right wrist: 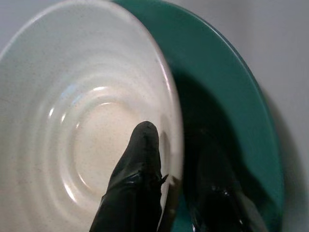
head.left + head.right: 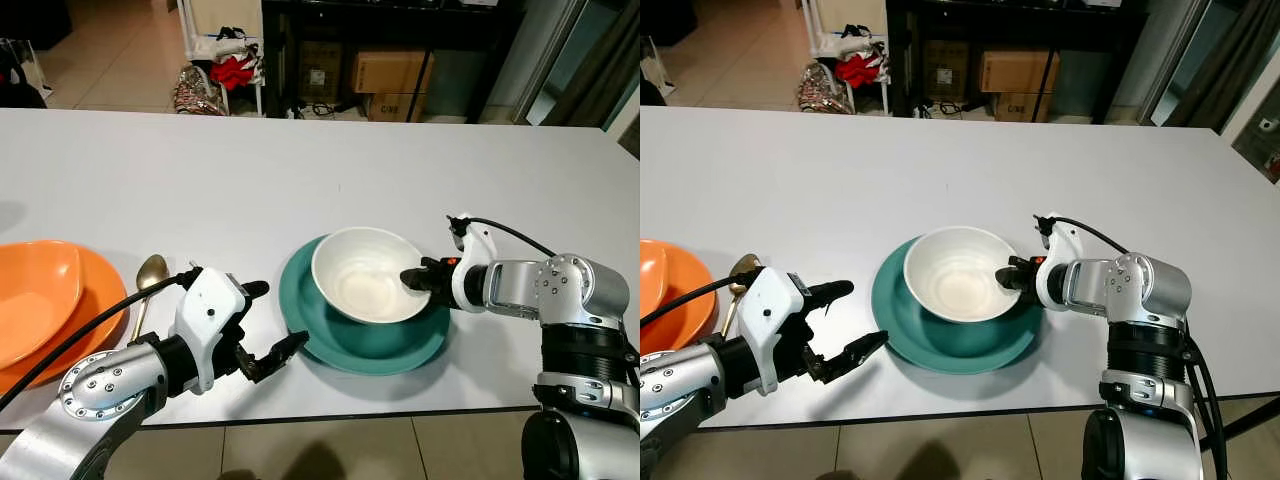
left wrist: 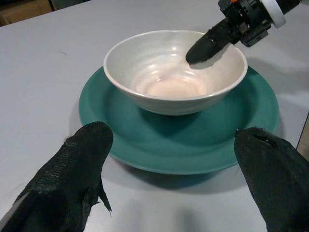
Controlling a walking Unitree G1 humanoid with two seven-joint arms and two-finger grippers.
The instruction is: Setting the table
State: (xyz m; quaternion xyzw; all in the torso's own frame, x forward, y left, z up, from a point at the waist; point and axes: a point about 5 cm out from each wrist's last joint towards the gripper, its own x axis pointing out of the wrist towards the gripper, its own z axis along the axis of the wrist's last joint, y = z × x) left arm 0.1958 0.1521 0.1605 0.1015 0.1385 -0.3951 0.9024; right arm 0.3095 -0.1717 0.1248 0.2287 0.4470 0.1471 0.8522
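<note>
Head views: the white bowl [image 2: 368, 273] sits on the teal plate [image 2: 340, 345]; the right gripper [image 2: 418, 279] pinches the bowl's rim, not yet released. Beyond the plate's left edge lies a spoon [image 2: 150, 272], then orange dishes [image 2: 45, 300]. Left wrist view: the left gripper [image 3: 176, 179] is spread wide and empty near the plate. Right wrist view: one finger [image 1: 140, 164] lies inside the glossy, ridged bowl, one outside.

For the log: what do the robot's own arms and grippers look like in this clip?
Both arms are silver metal with rounded, bolted joints and black segments. The left gripper has a white housing, two long black fingers and a black cable running back along the arm. The right gripper has a white collar, a small orange-red mark, black fingers and a looping black cable.
</note>
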